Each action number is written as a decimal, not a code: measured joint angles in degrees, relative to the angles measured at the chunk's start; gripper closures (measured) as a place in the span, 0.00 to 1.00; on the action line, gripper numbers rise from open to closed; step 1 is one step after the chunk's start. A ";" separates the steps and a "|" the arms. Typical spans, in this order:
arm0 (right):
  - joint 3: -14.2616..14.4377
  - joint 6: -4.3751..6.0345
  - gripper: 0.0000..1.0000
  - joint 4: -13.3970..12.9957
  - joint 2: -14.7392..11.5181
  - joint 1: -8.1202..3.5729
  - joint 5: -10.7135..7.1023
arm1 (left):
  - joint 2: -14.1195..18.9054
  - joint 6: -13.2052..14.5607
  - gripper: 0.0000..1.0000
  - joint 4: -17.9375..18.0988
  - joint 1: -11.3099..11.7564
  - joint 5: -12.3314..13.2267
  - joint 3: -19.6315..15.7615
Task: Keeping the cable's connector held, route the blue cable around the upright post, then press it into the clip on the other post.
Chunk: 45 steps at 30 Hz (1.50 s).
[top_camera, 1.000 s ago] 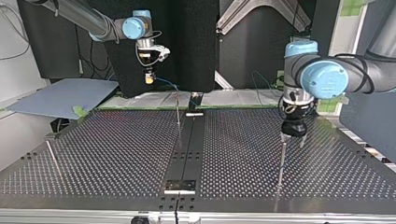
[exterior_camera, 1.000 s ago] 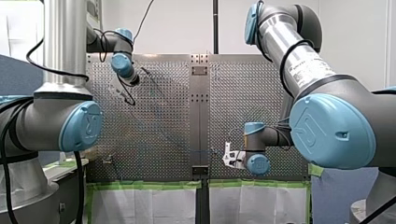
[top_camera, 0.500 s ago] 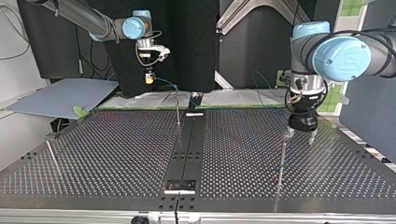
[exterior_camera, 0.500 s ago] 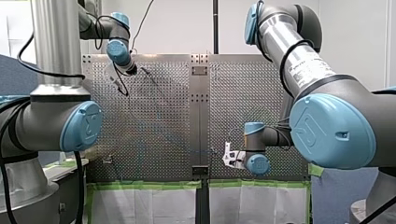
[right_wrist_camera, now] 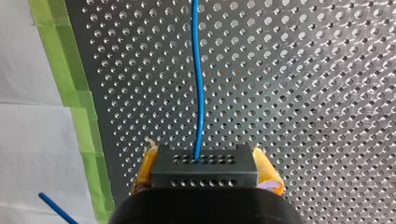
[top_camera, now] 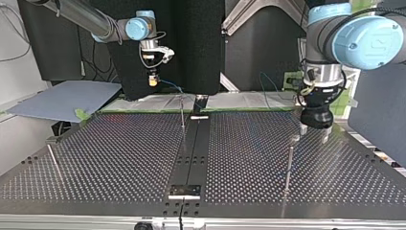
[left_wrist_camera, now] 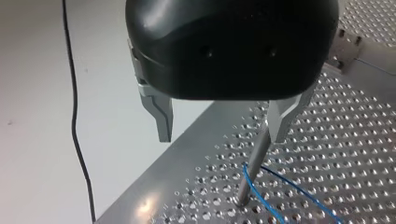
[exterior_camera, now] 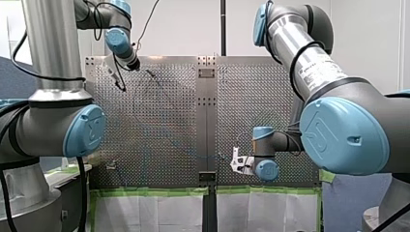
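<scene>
Right wrist view shows my right claw [right_wrist_camera: 204, 161] clamping the connector [right_wrist_camera: 204, 176].

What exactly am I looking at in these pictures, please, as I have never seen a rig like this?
These are two robot arms working at a perforated metal table. One picture looks over the table from behind the arms. Another faces them from across it, so their sides are swapped there. The last two come from cameras on the arms' wrists.

A few thin upright posts stand on the table. The right gripper, which has yellow pads, is shut on a black connector. A blue cable runs out of the connector and over the table. The left gripper is open and holds nothing. It hangs by the top of one post, and the cable bends near that post's foot.
</scene>
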 joint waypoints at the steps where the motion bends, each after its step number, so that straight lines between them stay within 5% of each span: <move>1: 0.00 0.00 1.00 -0.05 0.00 0.00 0.00 | -0.19 0.43 0.00 -0.44 -0.04 -0.14 0.30; 20: -0.11 0.43 1.00 -0.16 -0.01 0.34 -1.36 | -2.94 9.50 0.00 -9.51 -2.61 -1.06 8.57; 33: -0.41 0.61 1.00 -0.05 -0.02 0.37 -1.41 | -3.82 15.67 0.00 -15.42 -3.19 -2.99 8.95; 45: -0.43 0.62 1.00 -0.17 -0.05 0.41 -1.41 | -3.82 21.71 0.00 -16.11 -3.34 -3.48 8.94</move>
